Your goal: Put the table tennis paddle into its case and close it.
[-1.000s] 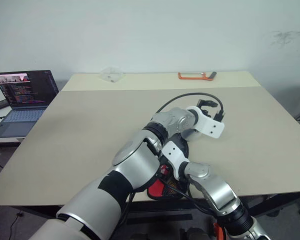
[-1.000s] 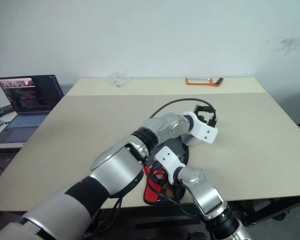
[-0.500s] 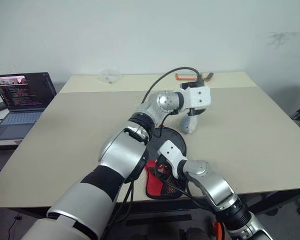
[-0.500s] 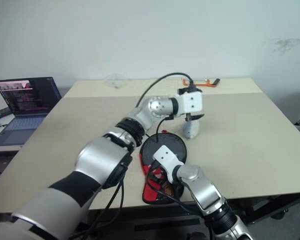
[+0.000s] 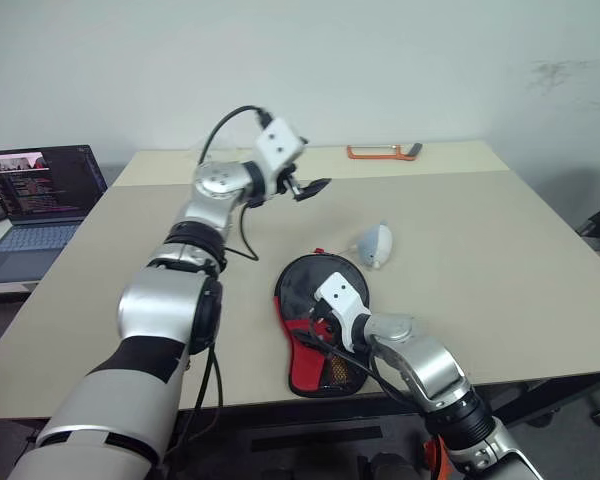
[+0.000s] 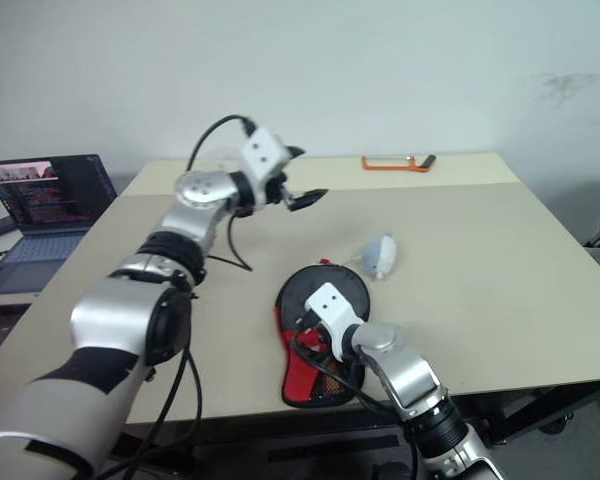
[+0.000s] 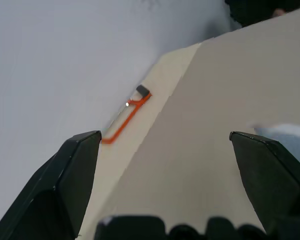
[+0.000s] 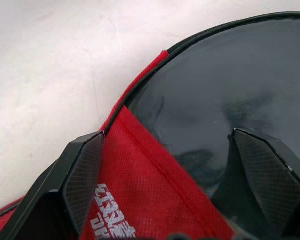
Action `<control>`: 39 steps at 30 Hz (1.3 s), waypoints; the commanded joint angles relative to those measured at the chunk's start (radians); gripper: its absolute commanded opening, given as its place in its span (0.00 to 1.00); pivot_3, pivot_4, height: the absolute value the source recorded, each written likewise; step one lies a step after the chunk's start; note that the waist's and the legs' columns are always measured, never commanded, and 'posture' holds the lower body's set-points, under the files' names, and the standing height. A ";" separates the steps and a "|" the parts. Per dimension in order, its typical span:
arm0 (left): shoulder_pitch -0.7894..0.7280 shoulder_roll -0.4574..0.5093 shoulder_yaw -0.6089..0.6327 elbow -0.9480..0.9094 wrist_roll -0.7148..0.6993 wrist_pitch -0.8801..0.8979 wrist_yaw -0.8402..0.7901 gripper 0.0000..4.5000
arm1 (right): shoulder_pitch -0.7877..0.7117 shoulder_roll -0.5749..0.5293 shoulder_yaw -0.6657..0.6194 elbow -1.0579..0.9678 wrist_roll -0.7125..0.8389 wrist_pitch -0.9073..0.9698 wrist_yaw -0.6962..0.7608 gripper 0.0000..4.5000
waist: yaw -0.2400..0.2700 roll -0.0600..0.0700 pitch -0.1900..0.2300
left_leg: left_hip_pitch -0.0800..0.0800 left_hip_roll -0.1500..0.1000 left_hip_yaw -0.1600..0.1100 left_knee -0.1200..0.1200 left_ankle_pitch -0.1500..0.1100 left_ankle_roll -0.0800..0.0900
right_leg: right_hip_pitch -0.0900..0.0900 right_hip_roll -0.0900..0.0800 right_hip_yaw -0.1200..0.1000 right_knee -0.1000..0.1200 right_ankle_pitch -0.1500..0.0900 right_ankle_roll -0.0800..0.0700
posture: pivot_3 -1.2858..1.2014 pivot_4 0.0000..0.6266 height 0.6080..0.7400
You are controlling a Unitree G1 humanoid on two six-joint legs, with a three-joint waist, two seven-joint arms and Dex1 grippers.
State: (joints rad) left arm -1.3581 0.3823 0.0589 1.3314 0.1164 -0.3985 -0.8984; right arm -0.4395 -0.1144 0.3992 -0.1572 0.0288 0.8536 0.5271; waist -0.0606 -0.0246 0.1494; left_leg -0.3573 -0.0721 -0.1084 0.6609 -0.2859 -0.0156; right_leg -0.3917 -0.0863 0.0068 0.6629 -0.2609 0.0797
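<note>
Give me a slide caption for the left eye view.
Left gripper raised open above the table; right gripper open over the black-and-red case.

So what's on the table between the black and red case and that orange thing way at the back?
A small grey-white object lies just beyond the case; past it, bare table up to the orange tool, in both eye views.

The case [image 8: 155,185] has red cloth with a fine woven look and white letters on it. Its round black part is smooth and shiny. The table [image 5: 480,250] is pale, flat and dull. The wall [image 5: 380,60] is plain and matt. The left gripper [image 6: 298,198] has dark, dull fingers.
</note>
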 commanded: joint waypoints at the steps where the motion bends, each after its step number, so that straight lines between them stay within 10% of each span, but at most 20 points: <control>1: 0.043 0.022 0.061 -0.077 -0.111 0.048 -0.170 1.00 | -0.024 -0.011 -0.047 -0.082 0.062 0.070 0.028 1.00 | 0.005 -0.001 0.000 | -0.005 -0.001 0.000 0.001 0.000 0.000 | -0.004 0.000 0.000 0.000 0.003 -0.005 | 0.52 0.24 1.00; 8: 0.166 0.028 0.061 -0.161 -0.175 0.118 -0.324 1.00 | -0.075 -0.129 -0.167 -0.340 0.225 0.210 0.118 1.00 | 0.013 -0.002 0.002 | -0.037 -0.004 -0.001 0.005 0.003 -0.004 | -0.033 -0.003 0.000 0.001 0.005 -0.008 | 0.52 0.24 1.00; 20: 0.434 -0.084 -0.080 -0.413 -0.176 0.156 -0.463 1.00 | -0.093 -0.399 -0.632 -0.455 0.459 0.396 0.136 1.00 | 0.027 -0.002 0.002 | -0.039 -0.004 -0.001 0.004 0.001 -0.001 | -0.033 -0.004 -0.001 -0.001 0.005 -0.008 | 0.52 0.24 1.00; 39: 0.508 -0.148 -0.195 -0.321 -0.089 0.051 -0.265 1.00 | -0.310 -0.175 -0.413 0.291 0.147 -0.115 -0.212 1.00 | 0.029 -0.001 0.002 | -0.027 -0.004 0.006 0.004 0.002 0.000 | -0.028 -0.004 0.006 0.002 0.006 -0.009 | 0.52 0.24 1.00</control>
State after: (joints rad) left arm -0.8568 0.2349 -0.1200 1.0030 0.0148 -0.3403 -1.1684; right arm -0.7256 -0.2793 -0.0135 0.1035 0.2071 0.7971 0.3315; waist -0.0316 -0.0254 0.1514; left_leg -0.3845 -0.0761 -0.1028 0.6646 -0.2838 -0.0159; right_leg -0.4192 -0.0900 0.0127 0.6654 -0.2553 0.0707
